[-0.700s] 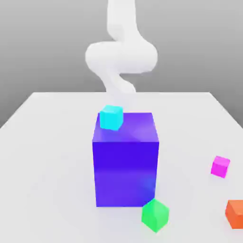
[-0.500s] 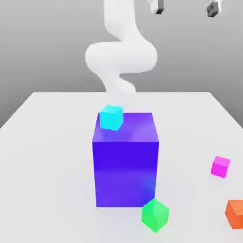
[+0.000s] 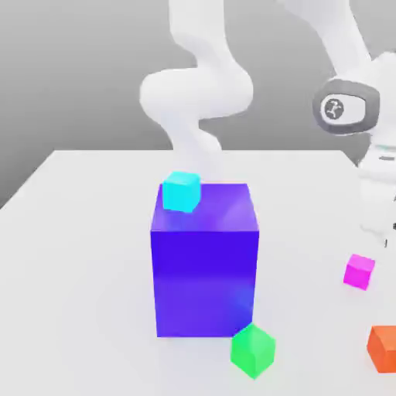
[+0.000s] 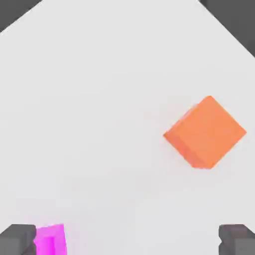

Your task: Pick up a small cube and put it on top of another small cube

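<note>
One pink cube (image 3: 359, 271) (beside tool (image 4: 127, 240))

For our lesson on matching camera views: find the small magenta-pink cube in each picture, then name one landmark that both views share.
Exterior view: the magenta-pink cube sits on the white table toward the exterior view's right, just below the descending arm.
Hand view: the magenta-pink cube sits right beside one dark fingertip.
Shared landmark: the orange cube, lying on the table near the magenta one.
</note>
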